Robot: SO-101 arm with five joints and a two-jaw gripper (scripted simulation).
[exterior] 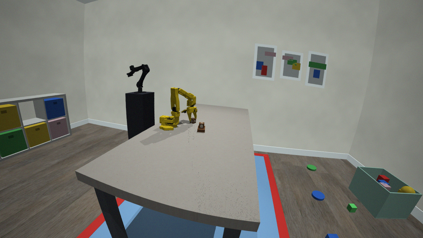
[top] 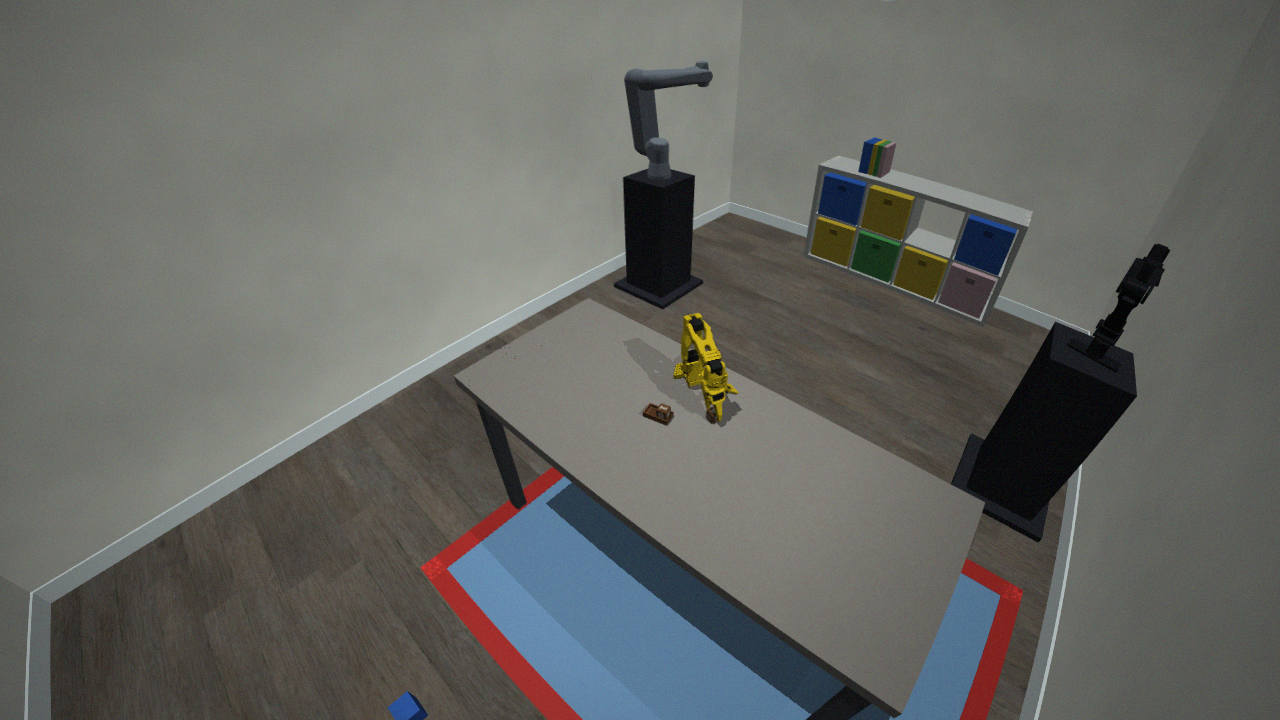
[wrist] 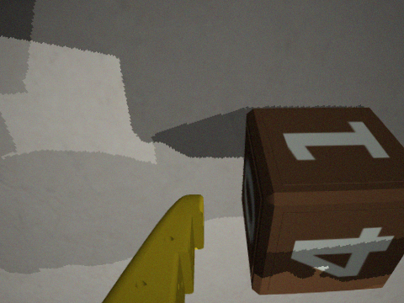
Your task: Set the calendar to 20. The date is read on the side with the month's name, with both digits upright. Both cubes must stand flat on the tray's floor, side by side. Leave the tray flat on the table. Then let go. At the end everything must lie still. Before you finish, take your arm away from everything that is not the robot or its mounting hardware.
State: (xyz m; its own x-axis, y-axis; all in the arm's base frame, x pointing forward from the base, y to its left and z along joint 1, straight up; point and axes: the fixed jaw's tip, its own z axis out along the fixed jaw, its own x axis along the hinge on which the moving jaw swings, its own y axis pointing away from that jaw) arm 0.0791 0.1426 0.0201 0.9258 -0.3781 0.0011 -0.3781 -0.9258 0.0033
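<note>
A loose brown date cube (top: 713, 416) (exterior: 193, 120) (wrist: 322, 197) stands on the table to the right of the tray. In the wrist view it shows a 1 on one face and a 4 on another. My gripper (top: 714, 407) (exterior: 192, 117) is lowered right over this cube, partly open, with nothing clamped. Its yellow moving jaw (wrist: 168, 269) stands clear of the cube's left side; the other jaw is out of the wrist view. The small brown tray (top: 650, 410) (exterior: 201, 131) lies flat nearby and holds the second cube (top: 663, 413) (exterior: 201, 126), which shows an 8.
The arm's yellow base (exterior: 167, 122) sits on the grey table (top: 760, 501) (exterior: 183, 165) behind the cube. The table's far edge runs close behind the base. Two black pedestals with other arms (top: 659, 232) (top: 1056, 420) stand on the floor off the table.
</note>
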